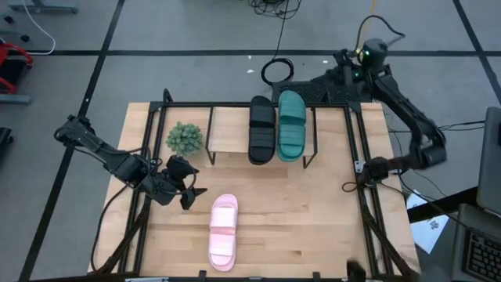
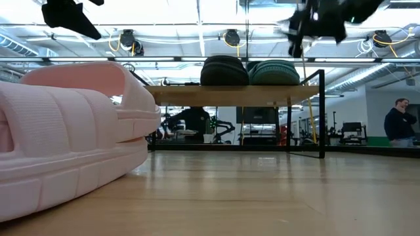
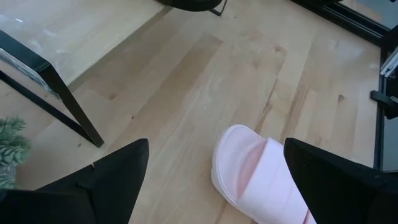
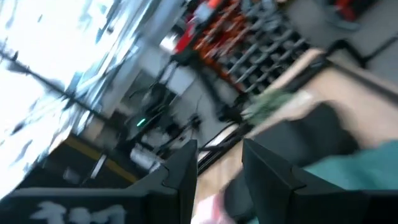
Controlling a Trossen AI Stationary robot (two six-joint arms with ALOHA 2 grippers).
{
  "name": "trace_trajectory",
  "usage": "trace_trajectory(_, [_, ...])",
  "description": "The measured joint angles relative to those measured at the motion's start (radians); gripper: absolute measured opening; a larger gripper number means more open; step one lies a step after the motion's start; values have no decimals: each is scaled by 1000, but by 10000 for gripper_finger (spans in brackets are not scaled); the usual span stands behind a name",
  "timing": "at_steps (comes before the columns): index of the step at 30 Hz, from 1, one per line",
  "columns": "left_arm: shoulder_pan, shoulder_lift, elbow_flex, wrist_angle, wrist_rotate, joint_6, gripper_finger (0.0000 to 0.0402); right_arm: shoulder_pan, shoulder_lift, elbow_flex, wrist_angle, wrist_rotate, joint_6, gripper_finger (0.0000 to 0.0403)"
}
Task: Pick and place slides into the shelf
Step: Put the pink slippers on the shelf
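The pale pink slide (image 1: pixel 223 232) lies flat on its sole on the tabletop near the near edge, and looms large in the low view (image 2: pixel 72 151). The black slide (image 1: pixel 262 129) and the teal slide (image 1: pixel 292 125) lie side by side on the light-wood shelf (image 1: pixel 227 129), soles down. My left gripper (image 1: pixel 186 191) hovers open just left of the pink slide's far end; in its wrist view the fingers (image 3: pixel 216 144) stand on either side of that end (image 3: pixel 249 165) without touching. My right gripper (image 1: pixel 350 186) swings slightly open through the air right of the shelf (image 4: pixel 219 152).
A small green potted plant (image 1: pixel 185 139) stands left of the shelf, close to my left arm. The shelf's thin black legs (image 3: pixel 68 106) stand beside my left gripper. A black metal frame (image 1: pixel 362 196) runs along the table's sides. Bare wood lies between the shelf and the pink slide.
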Motion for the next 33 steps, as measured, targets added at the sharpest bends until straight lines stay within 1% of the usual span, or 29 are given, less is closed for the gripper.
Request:
trace_trajectory(2, [0,0,0,0,7,0,376,69,-80,-7,-33,1,-4,118])
trace_trajectory(4, [0,0,0,1,18,-8,376,159,-166,-30,-49,39,-6,118])
trace_trajectory(7, [-1,0,0,3,20,-20,376,315,-290,-100,-70,159,-18,118])
trace_trajectory(11, [-1,0,0,20,73,-58,376,523,-440,-233,-92,336,-19,118])
trace_trajectory(13, [-5,9,0,56,90,-80,376,617,-505,-308,-98,441,-14,118])
trace_trajectory(16, [-23,42,0,135,132,-96,376,734,-572,-417,-100,560,5,118])
trace_trajectory(18, [-39,81,0,187,161,-103,376,796,-597,-481,-98,623,24,118])
trace_trajectory(20, [-51,128,1,195,187,-93,376,848,-608,-541,-59,664,47,118])
trace_trajectory(25, [-38,217,0,163,212,-39,376,948,-599,-660,130,685,134,118])
trace_trajectory(29, [-1,254,-6,180,227,11,376,1022,-589,-698,243,735,179,118])
trace_trajectory(33, [41,263,-79,260,259,36,376,1089,-589,-699,252,783,179,118])
